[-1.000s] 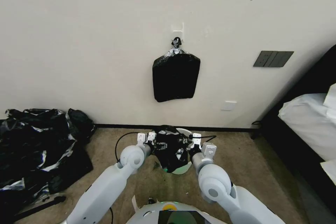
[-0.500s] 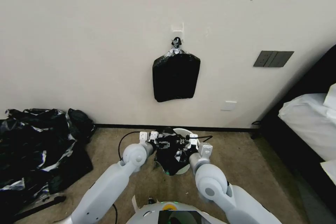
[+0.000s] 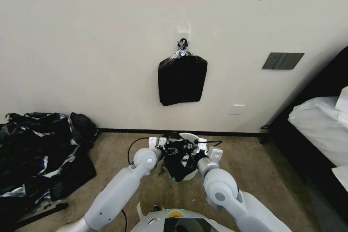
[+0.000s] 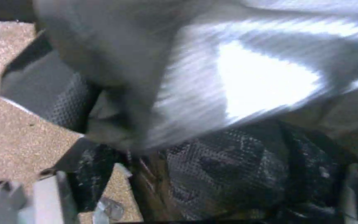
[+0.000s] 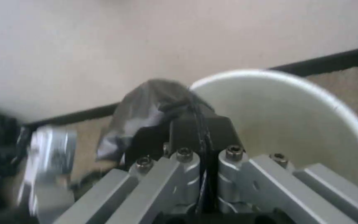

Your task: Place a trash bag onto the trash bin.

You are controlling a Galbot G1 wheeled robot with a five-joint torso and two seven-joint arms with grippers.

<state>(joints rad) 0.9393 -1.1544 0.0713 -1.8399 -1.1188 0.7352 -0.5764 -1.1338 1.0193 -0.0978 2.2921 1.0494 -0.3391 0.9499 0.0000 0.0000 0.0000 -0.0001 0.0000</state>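
The trash bag (image 3: 178,165) is thin glossy black plastic and hangs bunched between my two grippers, draping down over the near side of the trash bin. The trash bin (image 3: 191,136) is a white round bucket on the carpet by the wall. Its rim and inner wall (image 5: 295,118) show in the right wrist view. My left gripper (image 3: 169,149) is closing on the bag's left part, and the shiny film (image 4: 249,77) lies close over that wrist camera. My right gripper (image 3: 191,148) is at the bin's mouth, its black pads (image 5: 220,130) shut on a fold of the bag (image 5: 146,109).
A flat black pack (image 3: 182,79) hangs from a wall hook above the bin. A big heap of black plastic (image 3: 36,152) covers the floor at the left. A bed with white bedding (image 3: 319,127) stands at the right. Bare carpet lies on both sides of the bin.
My left arm has moved right, bringing its gripper closer to the right one, and the bag has bunched tighter between them. The right arm has barely shifted.
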